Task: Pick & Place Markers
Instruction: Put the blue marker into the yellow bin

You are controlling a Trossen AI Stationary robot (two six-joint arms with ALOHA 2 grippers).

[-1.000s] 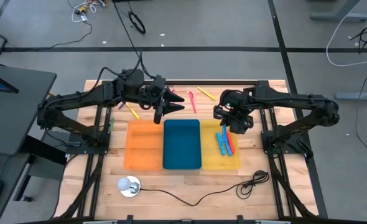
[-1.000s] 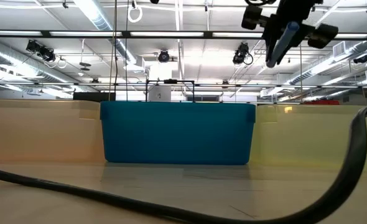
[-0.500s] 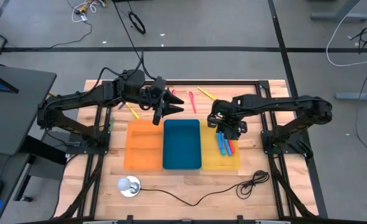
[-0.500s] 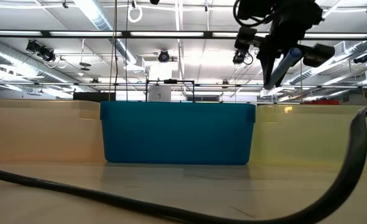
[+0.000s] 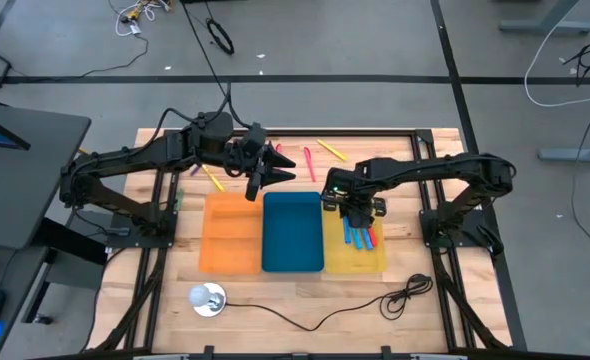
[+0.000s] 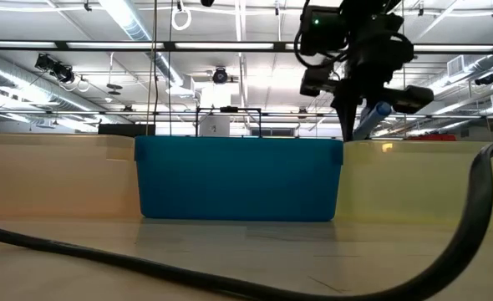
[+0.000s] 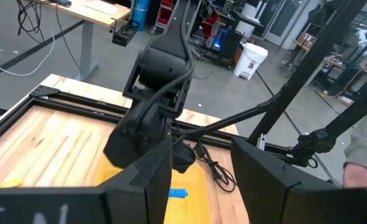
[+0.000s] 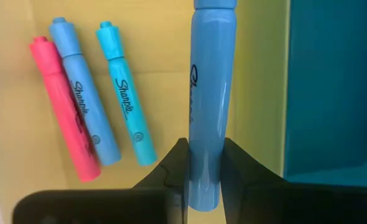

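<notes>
My right gripper (image 5: pixel 349 204) hangs over the yellow tray (image 5: pixel 375 262), near its far left corner, shut on a blue marker (image 8: pixel 209 81). Three markers lie flat on the tray floor: pink (image 8: pixel 64 118), light blue (image 8: pixel 84 93) and cyan (image 8: pixel 124 93). Loose markers lie on the wood behind the trays: yellow (image 5: pixel 330 150), pink (image 5: pixel 309 164) and another yellow (image 5: pixel 213 179). My left gripper (image 5: pixel 278 168) waits open and empty above the far edge where the orange tray (image 5: pixel 225 240) and blue tray (image 5: pixel 292 235) meet. My right gripper pinches the blue marker's barrel near one end (image 8: pixel 205 167) between its two fingers, which lie across it. The fingers come from above, pointing steeply down. The marker slants down below the fingers (image 6: pixel 372 115), clear of the tray.
The three trays stand side by side on the wooden table, with the blue tray's wall (image 6: pixel 238 180) right beside my right gripper. A black cable (image 5: pixel 405 292) and a white round object (image 5: pixel 207 297) lie near the front edge. Black frame rails edge the table.
My right gripper has sunk toward the yellow tray and gone toward the table's left, carrying the blue marker, which stays clear of the tray. The left arm has kept still.
</notes>
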